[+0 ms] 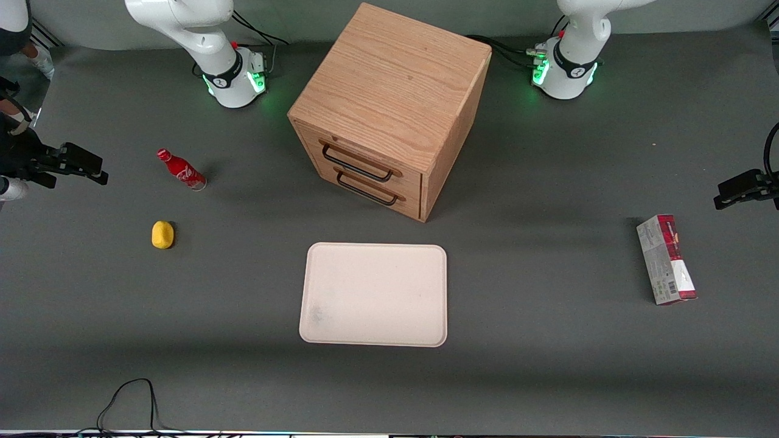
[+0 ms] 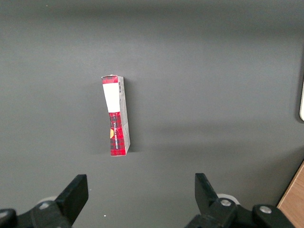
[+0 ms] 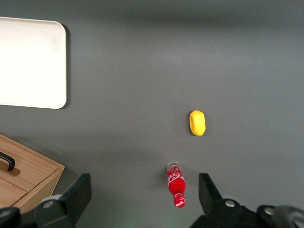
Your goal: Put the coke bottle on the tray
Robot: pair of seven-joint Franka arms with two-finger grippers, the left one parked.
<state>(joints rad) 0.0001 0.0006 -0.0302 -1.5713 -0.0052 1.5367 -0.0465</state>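
Grey tabletop under the gripper point(image 3: 142, 199), poised high with fingers spread wide above the coke bottle point(image 3: 175, 185).

Red coke bottle point(image 1: 181, 170) with white script, cream-white tray point(image 1: 373, 294), black claw point(image 3: 142, 194), yellow lemon point(image 1: 162, 235)

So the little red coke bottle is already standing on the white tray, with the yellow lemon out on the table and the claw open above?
Not quite. The front view shows the coke bottle standing on the grey table, not on the tray, which holds nothing. The rest is right: the lemon sits on the table nearer the front camera than the bottle, and the right wrist view shows the claw open above the bottle.
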